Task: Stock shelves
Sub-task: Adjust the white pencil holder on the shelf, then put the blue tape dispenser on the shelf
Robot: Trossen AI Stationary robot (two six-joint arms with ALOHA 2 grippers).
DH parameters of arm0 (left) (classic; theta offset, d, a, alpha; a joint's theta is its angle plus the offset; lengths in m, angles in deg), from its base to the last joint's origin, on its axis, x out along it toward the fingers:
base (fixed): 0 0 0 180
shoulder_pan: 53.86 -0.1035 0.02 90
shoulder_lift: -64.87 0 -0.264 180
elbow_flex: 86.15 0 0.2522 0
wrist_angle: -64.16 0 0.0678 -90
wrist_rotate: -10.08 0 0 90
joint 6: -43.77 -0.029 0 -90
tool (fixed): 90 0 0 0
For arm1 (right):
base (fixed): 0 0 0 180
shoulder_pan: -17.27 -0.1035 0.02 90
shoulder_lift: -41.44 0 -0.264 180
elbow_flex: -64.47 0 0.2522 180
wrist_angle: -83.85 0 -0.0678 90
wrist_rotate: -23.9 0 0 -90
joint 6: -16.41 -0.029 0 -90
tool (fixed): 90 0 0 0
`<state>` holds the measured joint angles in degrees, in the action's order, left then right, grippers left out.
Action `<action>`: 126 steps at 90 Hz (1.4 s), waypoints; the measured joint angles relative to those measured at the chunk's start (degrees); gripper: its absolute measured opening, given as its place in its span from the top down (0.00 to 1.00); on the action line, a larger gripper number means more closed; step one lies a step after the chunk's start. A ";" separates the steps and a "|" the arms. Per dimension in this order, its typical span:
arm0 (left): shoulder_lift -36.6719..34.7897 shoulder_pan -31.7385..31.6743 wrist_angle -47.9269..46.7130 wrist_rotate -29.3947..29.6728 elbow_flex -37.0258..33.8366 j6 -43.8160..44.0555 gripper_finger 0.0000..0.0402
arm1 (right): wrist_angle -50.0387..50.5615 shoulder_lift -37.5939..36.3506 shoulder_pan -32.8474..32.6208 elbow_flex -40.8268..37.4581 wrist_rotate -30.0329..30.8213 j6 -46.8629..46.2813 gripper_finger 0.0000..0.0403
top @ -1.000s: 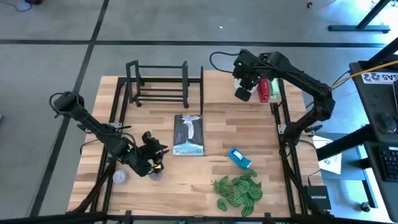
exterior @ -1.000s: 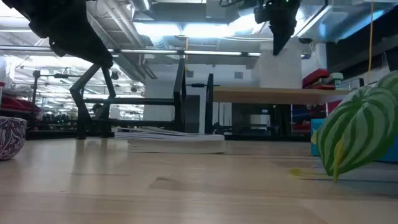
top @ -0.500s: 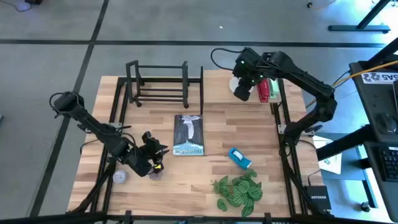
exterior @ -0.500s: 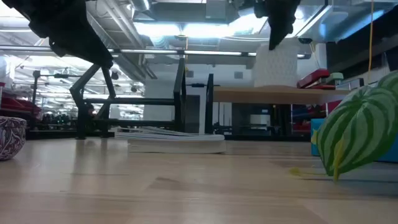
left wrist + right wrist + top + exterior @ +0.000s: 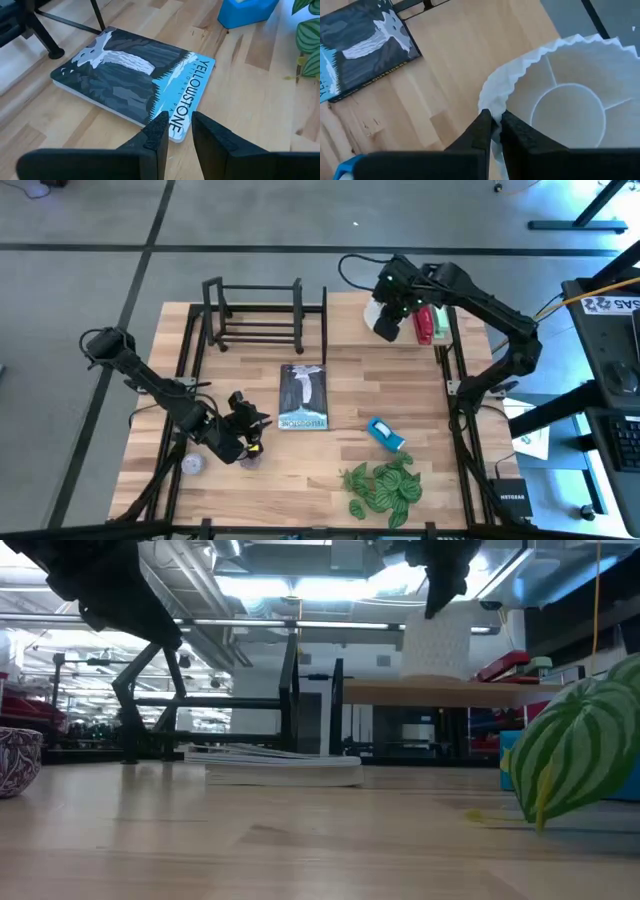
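Note:
A white pot with a wavy rim hangs over the light-wood shelf board at the table's far right, with my right gripper shut on it. Whether its base touches the board does not show. The small black rack stands at the far left. A Yellowstone book lies flat mid-table. My left gripper hovers near the book's near left corner, narrowly open, holding nothing. My right gripper pinches the pot's wavy rim between its two fingers, one finger inside the pot and the other outside. The fingers come from above, pointing down. The pot hangs upright below them, mouth up.
Red and green items sit at the board's right end. A blue object and a leafy green plant lie near right. A small patterned bowl sits at the near left.
My right gripper has carried the white pot a little toward the table's left and far edges over the shelf board. The pot stays upright in the same hold.

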<state>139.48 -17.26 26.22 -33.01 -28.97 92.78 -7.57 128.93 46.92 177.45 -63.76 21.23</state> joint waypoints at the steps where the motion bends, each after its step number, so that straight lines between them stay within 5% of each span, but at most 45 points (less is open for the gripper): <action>1: 0.00 0.00 0.00 0.00 0.00 0.00 0.83 | 0.00 0.00 0.00 0.00 0.00 -0.02 0.96; 35: 0.00 0.00 0.00 0.01 0.00 0.00 0.83 | 0.22 0.00 0.00 0.00 1.25 -1.53 0.95; 71: 0.00 0.00 -0.02 0.00 0.00 0.02 0.83 | -0.01 -0.02 0.00 0.04 1.47 -0.98 0.66; 90: 0.00 0.01 -0.02 0.00 0.00 0.02 0.83 | 1.66 -0.24 -1.64 3.49 1.14 0.00 0.63; 103: 0.00 0.02 -0.03 0.00 0.00 0.02 0.83 | 2.23 -1.26 -8.10 8.55 3.45 -0.88 0.65; 126: 0.00 0.18 -0.04 0.00 0.00 0.02 0.83 | 1.71 -1.61 -30.30 7.02 9.61 -13.58 0.73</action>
<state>139.48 -17.08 26.17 -33.01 -28.97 92.80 -5.86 127.32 16.62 184.47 -54.15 7.66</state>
